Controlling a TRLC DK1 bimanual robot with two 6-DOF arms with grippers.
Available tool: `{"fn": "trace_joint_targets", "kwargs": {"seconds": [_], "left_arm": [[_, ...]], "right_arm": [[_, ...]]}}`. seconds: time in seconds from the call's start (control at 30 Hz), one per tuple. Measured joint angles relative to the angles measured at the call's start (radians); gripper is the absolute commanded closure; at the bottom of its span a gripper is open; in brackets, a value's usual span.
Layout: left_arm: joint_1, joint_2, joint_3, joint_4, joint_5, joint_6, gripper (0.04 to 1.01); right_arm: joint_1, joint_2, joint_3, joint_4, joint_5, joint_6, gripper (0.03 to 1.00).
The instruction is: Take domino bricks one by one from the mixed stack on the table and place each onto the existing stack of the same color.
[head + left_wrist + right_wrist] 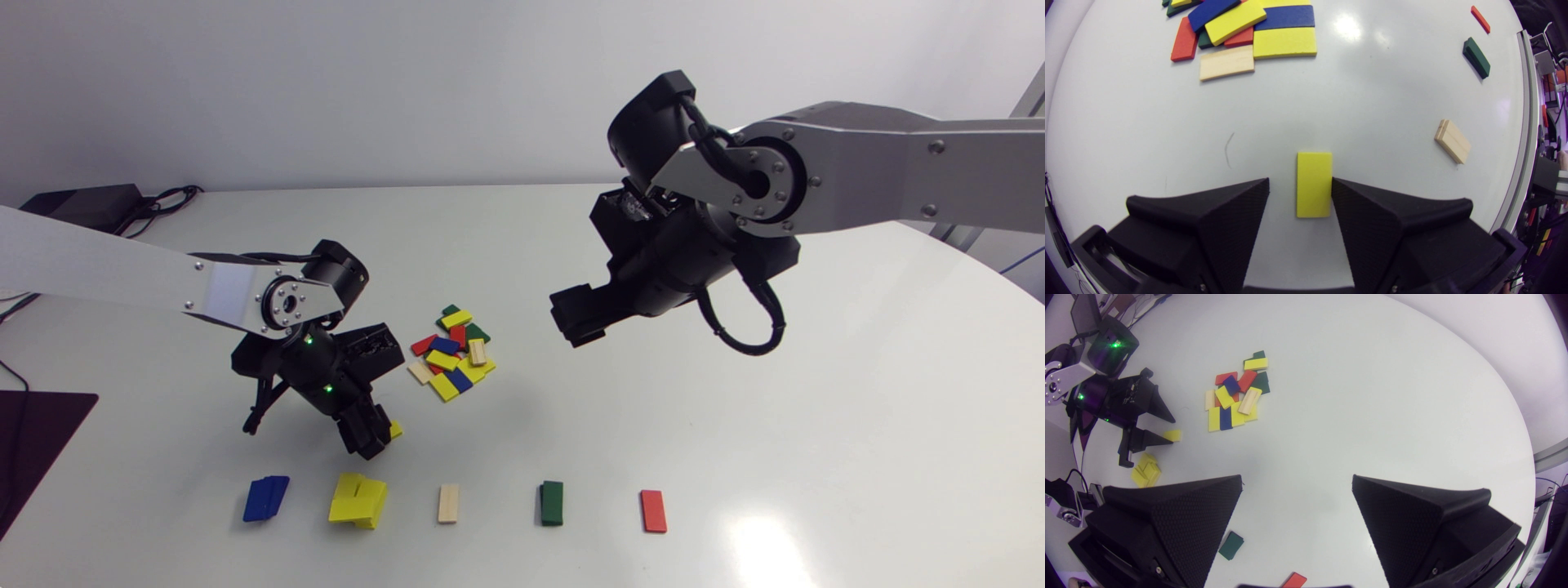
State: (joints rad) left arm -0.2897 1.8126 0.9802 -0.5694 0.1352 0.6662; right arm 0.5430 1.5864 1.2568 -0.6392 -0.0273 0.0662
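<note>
Left gripper (1300,181): fingers set a moderate way apart, not closed on anything. Yellow brick (1314,184) sits in the gap, one long edge against one finger's inner face, a clear strip of table (1147,122) between its other long edge and the other finger. One-sided contact only, so no grip. Brick's long axis runs straight out along the fingers, and its far end pokes a little past the fingertips. Broad face turned up to the wrist camera. Cannot tell from these views whether it lies on the table or is just off it. Head view puts this gripper between the mixed stack (451,353) and the row of sorted stacks. Yellow stack (357,500) is just beyond the fingertips toward the table's near edge, close but not under the brick. That stack is untidy, its bricks slid askew. Judgement: the move in hand turns on that short offset from brick to yellow stack, and the left arm is plainly the nearer one. Fingers would need to close across the brick's short width before any carry. Right gripper (1297,479): fingers wide, nothing between them, held high over the table, well apart from the mixed stack. Green stack (552,502) and red stack (653,511) lie nearer to it.
</note>
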Motion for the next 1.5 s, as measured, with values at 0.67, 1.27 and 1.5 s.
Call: {"fn": "trace_joint_targets", "kwargs": {"seconds": [0.67, 1.27, 1.5], "left_arm": [[-0.027, 0.005, 0.012, -0.03, 0.027, 0.068, 0.808], [0.051, -0.311, 0.085, -0.311, 0.034, 0.189, 0.807], [-0.036, -0.467, -0.068, -0.325, 0.035, 0.198, 0.805]], "right_arm": [[-0.014, -0.001, -0.038, 0.037, -0.001, -0.001, 0.092], [-0.013, -0.013, -0.071, 0.043, -0.011, -0.001, 0.092], [-0.012, -0.019, -0.077, 0.048, -0.011, -0.001, 0.092]]}}
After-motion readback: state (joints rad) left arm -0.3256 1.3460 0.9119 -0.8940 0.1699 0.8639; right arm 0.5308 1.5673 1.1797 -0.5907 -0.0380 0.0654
